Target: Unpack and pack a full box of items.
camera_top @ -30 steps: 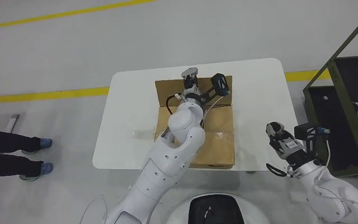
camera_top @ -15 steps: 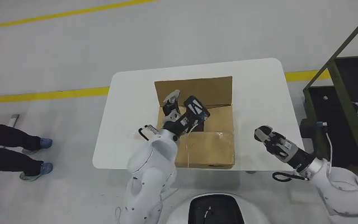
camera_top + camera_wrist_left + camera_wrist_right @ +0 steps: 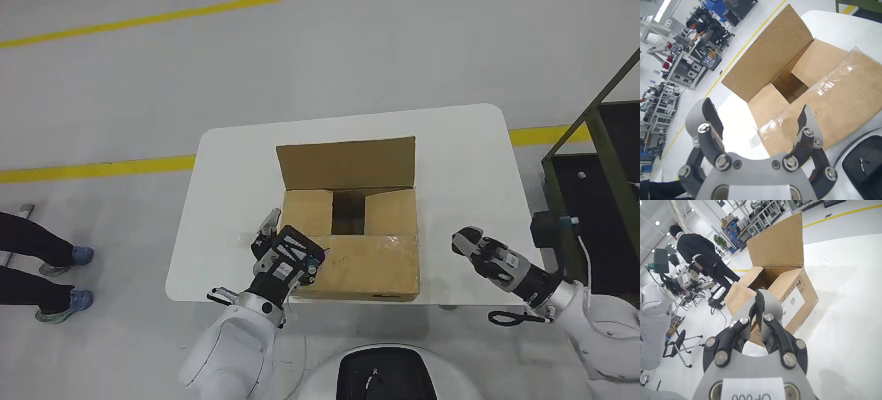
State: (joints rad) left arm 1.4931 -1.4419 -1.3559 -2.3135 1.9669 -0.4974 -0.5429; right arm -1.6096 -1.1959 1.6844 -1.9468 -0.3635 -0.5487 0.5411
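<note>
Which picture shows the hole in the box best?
The top view: it looks straight down into the cardboard box. The left wrist view shows the hole slanted; the right wrist view mostly shows the outside and raised flap.

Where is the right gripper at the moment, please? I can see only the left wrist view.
Observer: In the top view, the right gripper hovers over the white table, off the right side of the cardboard box and apart from it.
Operator: Thank you. Is it holding anything?
Observer: No. Its own wrist view shows the fingers shut together with nothing between them.
</note>
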